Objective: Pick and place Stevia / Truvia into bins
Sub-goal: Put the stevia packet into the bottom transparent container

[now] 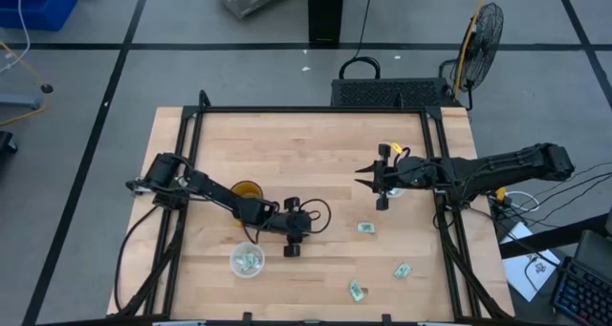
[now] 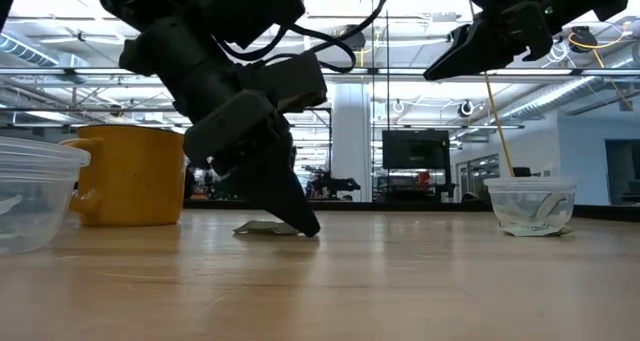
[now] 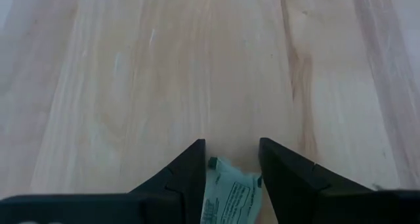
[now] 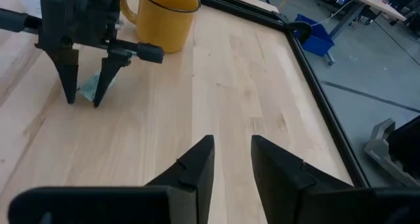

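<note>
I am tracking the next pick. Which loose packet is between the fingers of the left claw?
The packet under the left claw, beside the yellow mug; the fingers straddle it. The three other loose packets lie apart, toward the table's right.

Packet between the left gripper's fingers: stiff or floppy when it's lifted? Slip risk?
Likely floppy: the packet is thin printed paper lying flat on the table. Probably very light, since it looks tiny beside the yellow mug. It may slide rather than lift, because the left gripper straddles it with fingers open on smooth wood.
</note>
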